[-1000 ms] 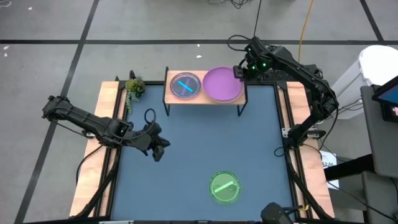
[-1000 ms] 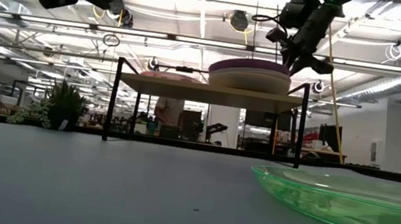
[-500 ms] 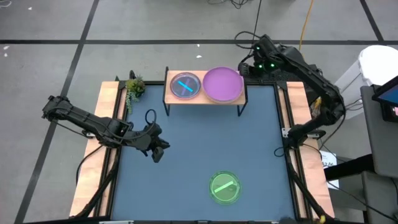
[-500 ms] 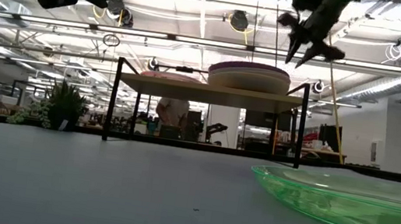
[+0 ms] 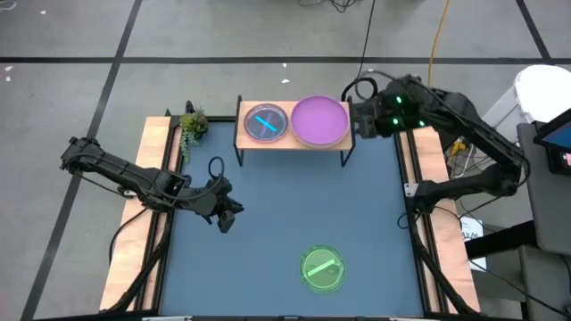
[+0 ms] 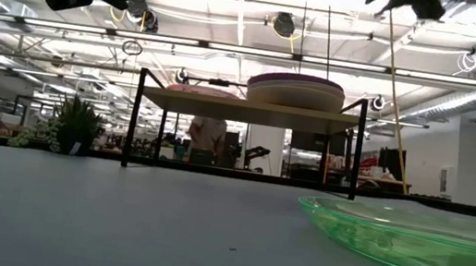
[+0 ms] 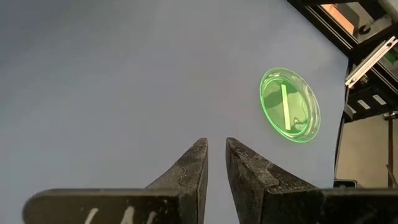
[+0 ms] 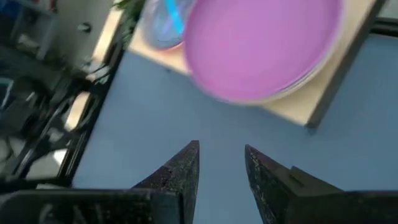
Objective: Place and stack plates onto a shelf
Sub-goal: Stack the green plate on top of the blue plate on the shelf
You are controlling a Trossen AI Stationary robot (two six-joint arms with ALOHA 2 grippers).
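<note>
Since the earlier pictures the right hand has gone away from the purple plate and now hangs just beside the right end of the shelf, high above the surface; in the low view only its tips show at the upper edge. Its fingers stand a little apart and hold nothing, so it is released. The purple plate lies on the right half of the shelf, on top of other large plates, whose pale edges show under it in the low view. The blue plate with its blue bar lies on the left half of the shelf, also on a small stack, with a pink edge under it in the low view. The two stacks are just beside each other. The green plate lies alone on the surface near the front edge, well apart from the shelf. The left hand waits over the left part of the surface, in the same place as before; its fingers are nearly together with a thin gap between them and they hold nothing. A small green plant stands at the back left corner, near the left end of the shelf. In the low view a person shows far behind, under the shelf.
</note>
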